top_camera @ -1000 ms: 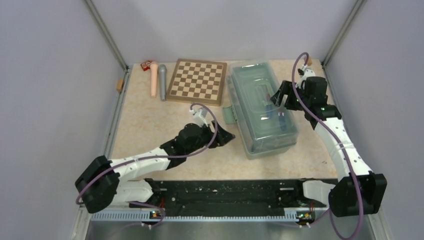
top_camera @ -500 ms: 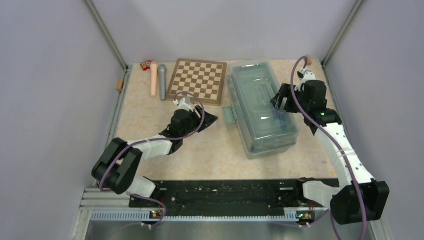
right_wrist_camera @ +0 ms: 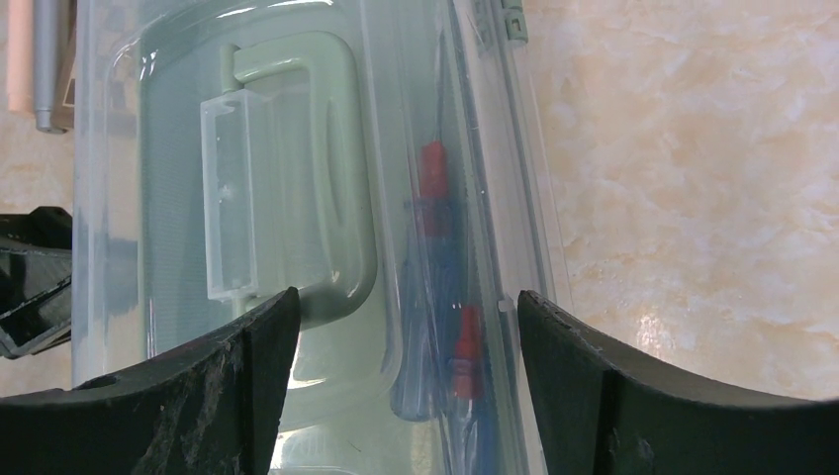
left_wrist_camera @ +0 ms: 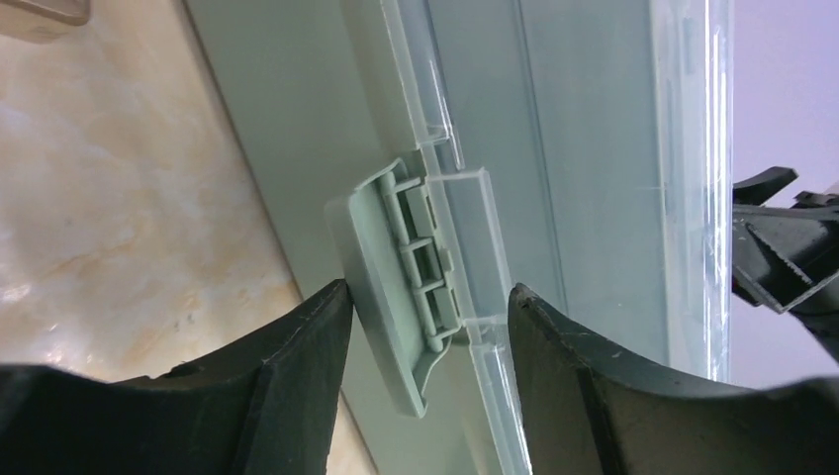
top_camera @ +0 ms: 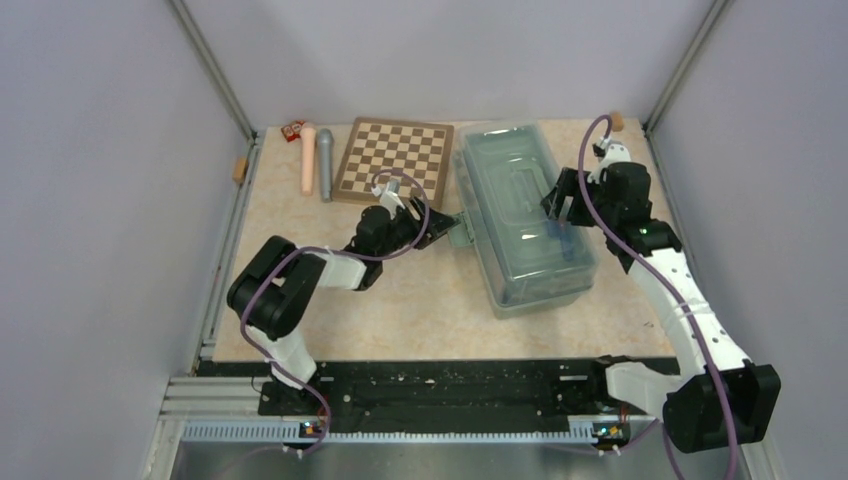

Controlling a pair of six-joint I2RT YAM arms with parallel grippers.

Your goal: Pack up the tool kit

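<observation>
The beige stone-pattern counter (top_camera: 328, 319) is enclosed by plain grey walls.

**Toolbox.** The toolbox (top_camera: 520, 215) lies directly below the right end effector (right_wrist_camera: 396, 307) and immediately ahead of the left end effector (left_wrist_camera: 427, 307). Its translucent lid (right_wrist_camera: 495, 148) is down. The handle (right_wrist_camera: 297, 178) lies flat on top of the lid. The blue and red screwdrivers (right_wrist_camera: 435, 257) show through the lid, so they are already stowed.

**Latch.** The side latch (left_wrist_camera: 396, 287) stands folded out from the box wall and does not look fastened. It lies between the two fingers of the left end effector, which are spread to either side of it. Whether either finger touches it cannot be told. This placement suits pressing or pinching the latch home, which appears to be the step in hand.

**Right end effector.** Its fingers are spread and grip nothing. They straddle the handle and the screwdrivers from above. Contact with the lid cannot be confirmed. The position suits holding the lid down, or steadying the box, against a sideways push from the left arm.

**Surroundings.** The chessboard (top_camera: 393, 162) lies just beyond the left end effector. The pink cylinder (top_camera: 308, 158) and grey cylinder (top_camera: 325, 165) lie further to its left. Beyond them, well apart from both arms, sit small red boxes (top_camera: 292, 130). If these belong to the kit, packing is not complete.
</observation>
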